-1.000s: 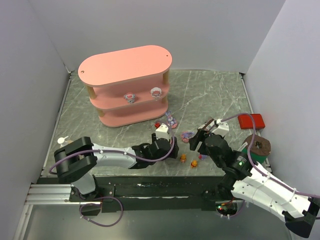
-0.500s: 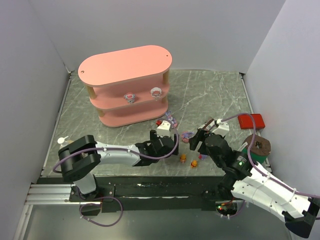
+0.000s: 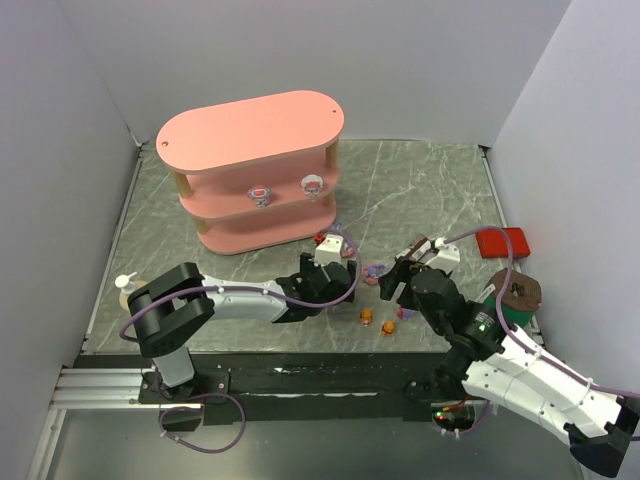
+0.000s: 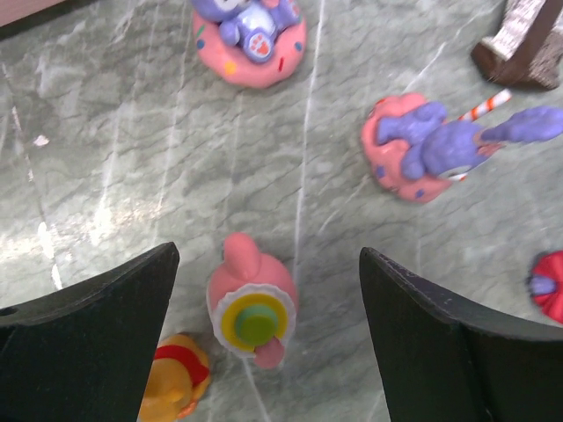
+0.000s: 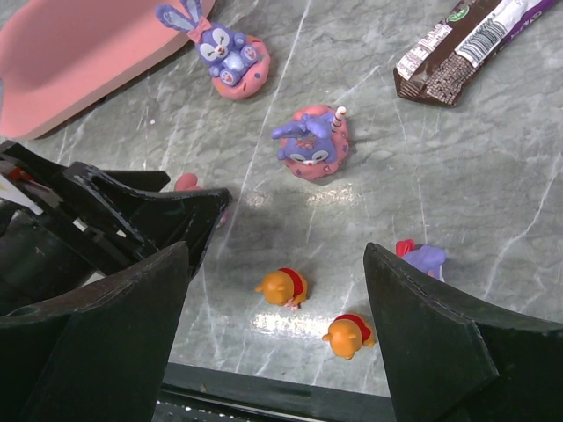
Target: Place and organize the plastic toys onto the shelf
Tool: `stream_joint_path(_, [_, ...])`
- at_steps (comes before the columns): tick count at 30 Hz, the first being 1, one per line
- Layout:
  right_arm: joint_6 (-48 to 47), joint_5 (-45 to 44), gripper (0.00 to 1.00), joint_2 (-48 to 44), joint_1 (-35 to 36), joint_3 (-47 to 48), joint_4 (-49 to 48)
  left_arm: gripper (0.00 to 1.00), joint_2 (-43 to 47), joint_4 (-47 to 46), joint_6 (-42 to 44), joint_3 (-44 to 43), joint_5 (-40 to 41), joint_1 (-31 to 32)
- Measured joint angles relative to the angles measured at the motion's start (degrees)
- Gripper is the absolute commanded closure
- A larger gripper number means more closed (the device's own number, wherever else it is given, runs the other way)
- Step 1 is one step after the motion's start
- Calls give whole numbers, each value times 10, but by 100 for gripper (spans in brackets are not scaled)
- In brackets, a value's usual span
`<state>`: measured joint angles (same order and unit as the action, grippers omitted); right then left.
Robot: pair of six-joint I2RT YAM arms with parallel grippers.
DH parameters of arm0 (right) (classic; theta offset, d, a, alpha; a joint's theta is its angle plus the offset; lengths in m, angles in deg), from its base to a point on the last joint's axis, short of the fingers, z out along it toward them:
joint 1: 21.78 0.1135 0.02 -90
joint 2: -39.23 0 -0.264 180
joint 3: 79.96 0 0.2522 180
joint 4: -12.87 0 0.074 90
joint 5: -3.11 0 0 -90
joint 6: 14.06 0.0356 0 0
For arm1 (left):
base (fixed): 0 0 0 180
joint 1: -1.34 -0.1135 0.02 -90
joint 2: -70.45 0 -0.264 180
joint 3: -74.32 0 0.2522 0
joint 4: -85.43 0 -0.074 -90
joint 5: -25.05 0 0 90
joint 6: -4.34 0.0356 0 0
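Two orange bears (image 5: 283,287) lie on the grey marbled table (image 3: 420,190) nearest the arm bases. The right wrist view frames them between the wide-spread fingers (image 5: 97,325) of the right gripper (image 5: 277,255), which holds nothing. From above they are only small orange dots just beside that gripper.

A third orange bear (image 4: 176,391) shows clearly in the left wrist view alone, just beside the finger on the left of that picture. It belongs to the left gripper (image 4: 268,264), whose fingers also stand wide apart and empty. A pink toy (image 4: 251,308) lies on its side on the table between them, touching neither. The right wrist view catches only a sliver of that pink toy behind the left gripper's black body.

A small purple and red toy (image 5: 422,259) sits just beside the right gripper's right-hand finger. Farther out, a purple toy (image 4: 431,145) on a pink ring with a striped straw and a purple bunny (image 5: 229,53) on a pink ring rest on the table. The bunny is near the foot of the shelf (image 3: 250,170). A brown snack bar (image 5: 466,40) lies to the right of them, plainest in the right wrist view.

Only the overhead view shows two pink-white toys (image 3: 260,195) standing apart on the shelf's middle tier, and a red box (image 3: 503,243) by the right wall.
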<state>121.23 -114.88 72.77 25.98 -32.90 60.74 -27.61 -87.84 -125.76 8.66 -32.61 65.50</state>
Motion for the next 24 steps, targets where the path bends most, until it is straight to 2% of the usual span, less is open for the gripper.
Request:
stream_joint_path(8, [0, 2, 13, 0, -2, 0, -2, 13, 1, 16, 7, 1, -4, 0])
stream_joint_path(16, [-31, 37, 13, 10, -2, -6, -24, 7, 26, 21, 2, 11, -27, -12])
stream_joint_path(22, [-71, 102, 41, 43, -2, -14, -78, 6, 104, 21, -4, 36, -51, -43])
stream_joint_path(23, [-75, 119, 51, 58, -2, -14, -93, 6, 114, 21, -6, 38, -52, -50])
stream_joint_path(24, [-78, 130, 56, 68, -2, -14, -103, 6, 130, 18, -11, 44, -57, -60])
